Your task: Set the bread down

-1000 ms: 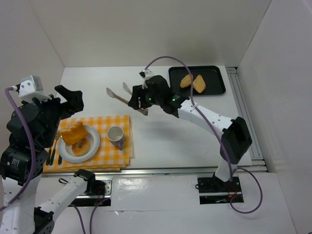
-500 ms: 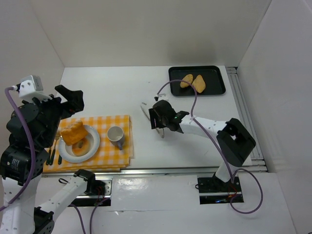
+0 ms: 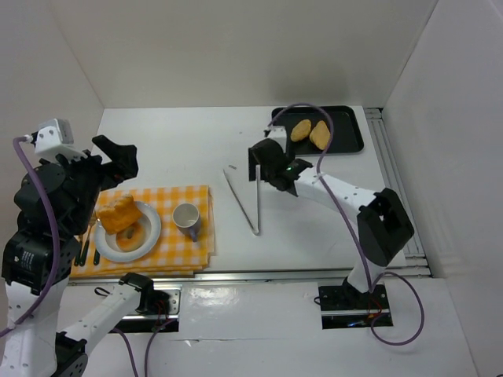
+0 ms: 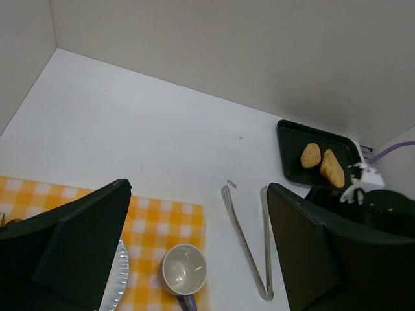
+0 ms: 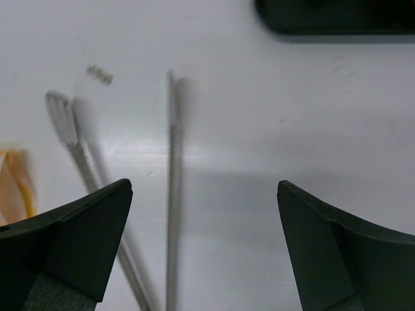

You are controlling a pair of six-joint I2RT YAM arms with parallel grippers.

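One bread piece (image 3: pixel 116 212) sits on plate (image 3: pixel 149 236), on checked cloth (image 3: pixel 189 251). Left gripper (image 4: pixel 198 227) spread wide above it, empty. Tongs (image 3: pixel 241 202) lie flat mid-table in a narrow V, gripping nothing. Right gripper (image 5: pixel 204 246) spread wide over them, empty. Two bread pieces (image 3: pixel 301 129) in far black tray (image 3: pixel 350 118).

Your left gripper (image 4: pixel 198 194) hung above the white tabletop (image 4: pixel 130 110), its two dark fingers (image 4: pixel 84 246) spread wide at either side of the frame. Below them, metal tongs (image 4: pixel 244 240) lay flat on the bare surface, arms splayed in a V. They sat just beside a yellow checked cloth (image 4: pixel 159 217) that carried a white cup (image 4: pixel 184 269) and the rim of a plate (image 4: pixel 120 275). Farther off, two pieces of bread (image 4: pixel 310 155) sat side by side in a black tray (image 4: pixel 292 139).
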